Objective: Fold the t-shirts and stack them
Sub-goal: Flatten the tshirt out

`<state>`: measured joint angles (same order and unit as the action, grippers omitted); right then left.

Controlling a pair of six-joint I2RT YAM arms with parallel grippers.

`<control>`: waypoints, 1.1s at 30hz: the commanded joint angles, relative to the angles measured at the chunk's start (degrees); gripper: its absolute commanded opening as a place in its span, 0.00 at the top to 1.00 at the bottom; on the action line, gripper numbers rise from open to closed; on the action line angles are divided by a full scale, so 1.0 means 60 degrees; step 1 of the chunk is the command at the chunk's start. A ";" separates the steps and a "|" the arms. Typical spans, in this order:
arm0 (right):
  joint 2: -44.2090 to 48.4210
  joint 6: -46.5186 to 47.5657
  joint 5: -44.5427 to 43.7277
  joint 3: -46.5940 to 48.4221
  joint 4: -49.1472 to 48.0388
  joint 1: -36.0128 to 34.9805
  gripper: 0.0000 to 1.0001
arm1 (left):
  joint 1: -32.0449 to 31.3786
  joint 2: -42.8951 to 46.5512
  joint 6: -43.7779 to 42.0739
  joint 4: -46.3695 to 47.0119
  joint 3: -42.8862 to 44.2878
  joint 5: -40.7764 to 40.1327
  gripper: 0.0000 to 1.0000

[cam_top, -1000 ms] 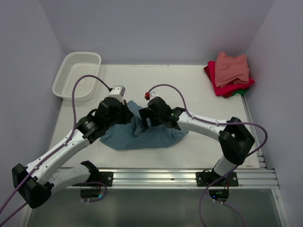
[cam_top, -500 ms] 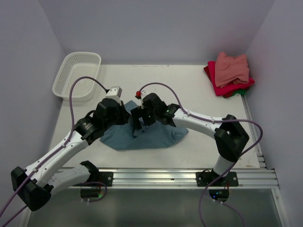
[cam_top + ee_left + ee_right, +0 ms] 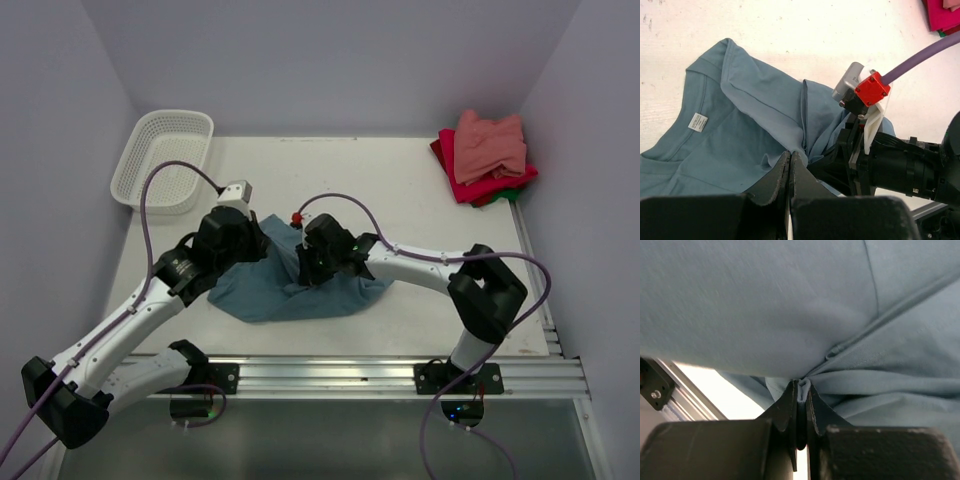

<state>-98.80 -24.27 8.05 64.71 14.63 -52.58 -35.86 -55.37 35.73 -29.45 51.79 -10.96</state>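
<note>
White tabletop point(image 3: 420, 210): teal t-shirt point(image 3: 730, 135), thin folds nipped at the tips of my closed left gripper point(image 3: 790, 155) and right gripper point(image 3: 801, 386); pulling apart, I judged, risked slippage.

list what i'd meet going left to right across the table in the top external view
white mesh basket → teal-blue t-shirt → stack of folded t-shirts, salmon-pink on top

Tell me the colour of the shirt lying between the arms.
The t-shirt is dusty teal-blue, plain; the left wrist view shows it best.
</note>
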 commanded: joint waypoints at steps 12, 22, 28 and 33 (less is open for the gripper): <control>0.5200 -0.1840 -0.5630 -0.1291 0.6272 -0.0612 1.00 | 0.0497 0.0308 -0.0783 -0.0877 0.1430 -0.1776 1.00; 0.5981 -0.7911 -0.6308 -0.1468 1.0580 -0.4167 1.00 | 0.0834 0.0104 -0.1354 -0.0776 0.1813 -0.2027 1.00; 0.4298 -1.1345 -0.6149 -0.0458 1.2737 -0.7685 0.91 | 0.1215 0.0059 -0.1735 -0.0658 0.1871 -0.1777 1.00; 0.3519 -1.1775 -0.7053 0.0419 1.2708 -0.8347 0.63 | 0.1610 0.0220 -0.1926 -0.0599 0.1798 -0.1469 1.00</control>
<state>-76.47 -86.46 -27.62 61.89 74.56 -102.08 -27.77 -55.31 26.52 -35.31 60.45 -20.53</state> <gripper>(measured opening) 0.352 0.009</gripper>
